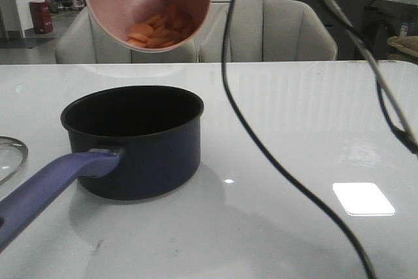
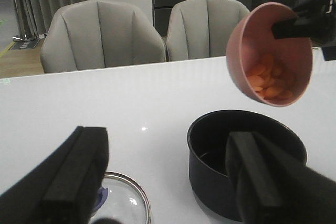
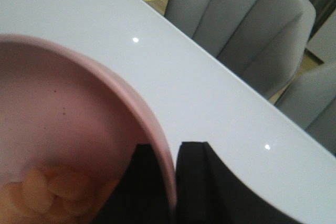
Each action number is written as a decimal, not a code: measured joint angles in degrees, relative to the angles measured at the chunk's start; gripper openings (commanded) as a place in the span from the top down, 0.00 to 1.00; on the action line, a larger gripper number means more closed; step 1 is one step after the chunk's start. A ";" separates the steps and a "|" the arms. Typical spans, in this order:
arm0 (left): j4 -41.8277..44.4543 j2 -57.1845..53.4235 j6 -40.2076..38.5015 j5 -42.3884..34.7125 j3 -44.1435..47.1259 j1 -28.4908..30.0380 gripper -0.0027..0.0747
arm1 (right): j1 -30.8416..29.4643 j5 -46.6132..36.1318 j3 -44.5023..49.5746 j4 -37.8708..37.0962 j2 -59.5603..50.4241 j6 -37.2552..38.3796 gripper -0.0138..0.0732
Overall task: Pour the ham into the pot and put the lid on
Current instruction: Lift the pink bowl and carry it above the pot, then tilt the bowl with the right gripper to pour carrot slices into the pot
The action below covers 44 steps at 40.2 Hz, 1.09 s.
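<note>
Listing left to right across the front view.

Lid (image 1: 10, 156): far left edge of the frame, flat on the table (image 1: 294, 115), only a sliver visible. Untouched; cover step not yet done.

Left gripper (image 2: 157, 182): lower frame of the left wrist view, fingers spread wide, holding nothing, above the lid and near the pot.

Pot (image 1: 134, 142): centre-left, upright, black inside appears bare, purple handle running to the lower left corner.

Bowl (image 1: 149, 6): upper centre-left, tilted steeply, mouth toward the camera, hanging above the pot's far rim.

Ham (image 1: 157, 31): heaped at the bowl's low lip, none in the pot.

Right gripper (image 3: 176, 182): fingers pinched on the bowl's rim, one inside, one outside.

Risks: chunks released in a clump may overshoot the rim; thin rim pinch may let the bowl swivel.
</note>
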 measured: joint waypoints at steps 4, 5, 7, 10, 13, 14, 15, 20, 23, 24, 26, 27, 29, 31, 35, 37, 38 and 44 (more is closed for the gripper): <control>0.00 0.00 0.00 0.00 0.00 0.00 0.29 | 0.86 -0.62 -2.41 -0.08 2.67 -5.45 0.68; 0.00 0.00 0.00 0.00 0.00 0.00 0.29 | 1.12 -0.96 -2.78 -0.08 3.12 -7.25 0.68; 0.00 0.00 0.00 0.00 0.00 0.00 0.29 | 1.34 -2.45 -3.33 -0.08 4.14 -10.65 0.68; 0.00 0.00 0.00 0.00 0.00 0.00 0.29 | 1.42 -5.14 -3.36 -0.08 5.01 -15.73 0.68; 0.00 0.00 0.00 0.00 0.00 0.00 0.29 | 1.59 -7.93 -3.36 -0.08 5.39 -19.78 0.68; 0.00 0.00 0.00 0.00 0.00 0.00 0.29 | 1.72 -8.63 -3.36 0.17 5.39 -20.50 0.68; 0.00 0.00 0.00 0.00 0.00 0.00 0.29 | 2.04 -9.56 -3.36 0.49 5.39 -21.28 0.68; 0.00 0.00 0.00 0.00 0.00 0.00 0.29 | 4.46 -18.30 -2.13 5.41 5.39 -24.38 0.68; 0.00 0.00 0.00 0.00 0.00 0.00 0.29 | 6.09 -26.08 0.42 9.17 5.39 -26.90 0.68; 0.00 0.00 0.00 0.00 0.00 0.00 0.29 | 6.51 -28.41 1.53 10.19 5.39 -27.69 0.68; 0.00 0.00 0.00 0.00 0.00 0.00 0.29 | 7.40 -33.25 3.32 12.29 5.39 -29.03 0.68; 0.00 0.00 0.00 0.00 0.00 0.00 0.29 | 7.65 -34.90 3.94 13.06 5.39 -29.44 0.68; 0.00 0.00 0.00 0.00 0.00 0.00 0.29 | 8.23 -37.37 4.98 14.28 5.39 -29.95 0.68; 0.00 0.00 0.00 0.00 0.00 0.00 0.29 | 8.33 -38.25 5.56 14.91 5.39 -30.31 0.68; 0.00 0.00 0.00 0.00 0.00 0.00 0.29 | 8.38 -38.99 6.03 15.44 5.89 -31.15 0.68; 0.00 0.00 0.00 0.00 0.00 0.00 0.29 | 8.47 -40.22 6.48 15.55 6.47 -31.80 0.68; 0.00 0.00 0.00 0.00 0.00 0.00 0.29 | 8.62 -41.34 6.75 15.55 6.87 -32.19 0.68; 0.00 0.00 0.00 0.00 0.00 0.00 0.29 | 9.56 -51.32 8.24 15.80 9.83 -35.41 0.68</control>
